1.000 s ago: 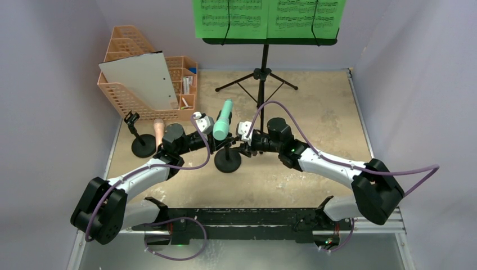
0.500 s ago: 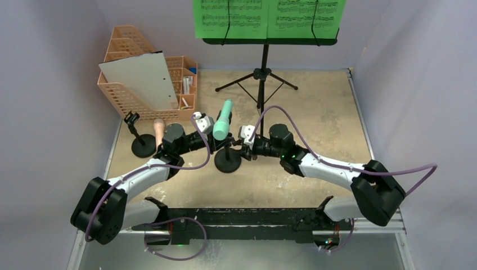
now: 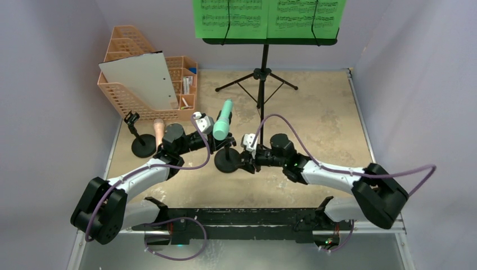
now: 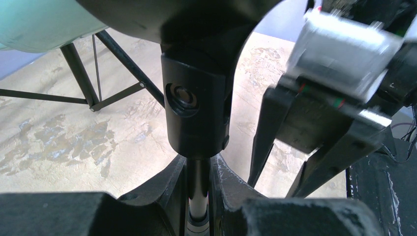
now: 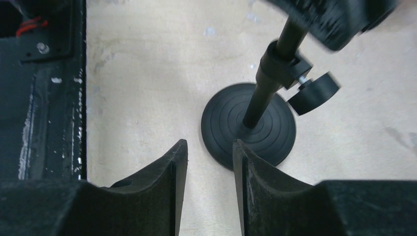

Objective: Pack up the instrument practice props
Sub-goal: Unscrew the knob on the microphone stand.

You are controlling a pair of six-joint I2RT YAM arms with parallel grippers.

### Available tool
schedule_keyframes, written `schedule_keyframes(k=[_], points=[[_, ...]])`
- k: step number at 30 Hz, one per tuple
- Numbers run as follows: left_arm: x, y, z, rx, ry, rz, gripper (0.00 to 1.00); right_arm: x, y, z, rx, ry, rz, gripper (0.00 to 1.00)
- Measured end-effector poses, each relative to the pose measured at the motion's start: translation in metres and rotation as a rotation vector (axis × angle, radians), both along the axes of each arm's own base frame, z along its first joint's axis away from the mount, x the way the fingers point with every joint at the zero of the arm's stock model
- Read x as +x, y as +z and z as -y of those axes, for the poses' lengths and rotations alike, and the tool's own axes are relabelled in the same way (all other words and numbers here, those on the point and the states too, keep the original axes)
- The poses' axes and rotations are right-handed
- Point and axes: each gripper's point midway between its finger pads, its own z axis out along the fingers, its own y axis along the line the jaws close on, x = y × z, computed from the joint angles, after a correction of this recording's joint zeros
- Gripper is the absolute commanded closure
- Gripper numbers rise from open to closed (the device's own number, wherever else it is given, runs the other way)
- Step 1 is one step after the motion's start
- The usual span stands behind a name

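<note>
The mint microphone (image 3: 223, 119) sits tilted in a small black holder with a round base (image 3: 227, 161). My left gripper (image 3: 219, 144) is shut on that holder's stem (image 4: 198, 196), just under its clip block (image 4: 196, 108). My right gripper (image 5: 209, 147) stands open and low beside the base (image 5: 248, 125), one fingertip over its rim and nothing between the fingers. The pink microphone (image 3: 159, 130) shows beside my left arm. A second holder (image 3: 143, 146) stands at the left. At the back, the black music desk (image 3: 270, 40) on tripod legs (image 3: 259, 76) carries two green pages (image 3: 230, 17).
An orange mesh organizer (image 3: 180, 76) stands at the back left, with a grey-white board (image 3: 140, 79) leaning on it. The black rail (image 5: 44, 98) at the table's near edge lies on the near side of my right gripper. Purple cables loop over both arms.
My right gripper has come down and toward the near edge, from beside the holder's stem to beside its round base. The left gripper and the mint microphone have stayed put.
</note>
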Motion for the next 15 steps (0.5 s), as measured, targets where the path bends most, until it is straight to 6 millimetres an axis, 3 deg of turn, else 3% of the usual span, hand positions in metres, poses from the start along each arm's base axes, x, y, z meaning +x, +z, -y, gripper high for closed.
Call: schedule_keyframes(k=[8, 15], points=[[0.000, 0.000, 0.000, 0.000, 0.002, 0.000, 1.00, 0.002, 0.087, 0.005, 0.253, -0.078, 0.132, 0.46], [0.000, 0.000, 0.000, 0.000, 0.002, 0.000, 1.00, 0.015, 0.136, 0.015, 0.419, -0.210, 0.166, 0.38]])
